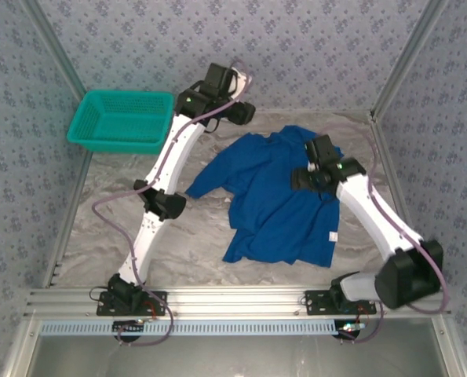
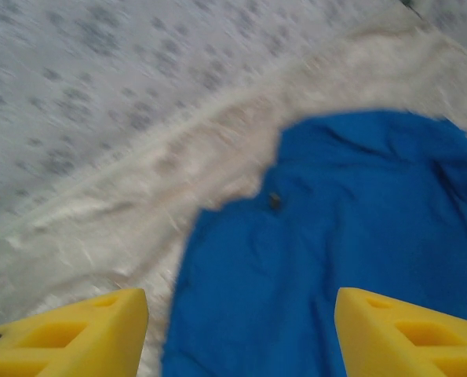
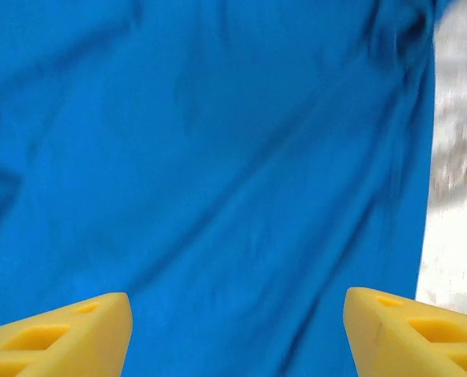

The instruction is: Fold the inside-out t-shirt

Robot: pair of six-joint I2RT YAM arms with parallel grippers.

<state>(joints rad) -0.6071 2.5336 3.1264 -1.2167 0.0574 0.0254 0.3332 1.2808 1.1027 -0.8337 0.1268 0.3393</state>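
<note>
The inside-out t-shirt is royal blue and lies spread and wrinkled on the table, right of centre, with a small pale label at its near right hem. My left gripper hovers by the shirt's far left edge. In the left wrist view, blurred by motion, the left gripper is open, its yellow fingers wide apart above the blue shirt. My right gripper hangs over the shirt's right half. Seen from its own wrist, the right gripper is open with nothing between its fingers, and the shirt's cloth lies below.
A teal mesh basket stands at the far left corner. The pale marbled table is bare left of the shirt. Patterned walls close in the back and both sides. A metal rail runs along the near edge.
</note>
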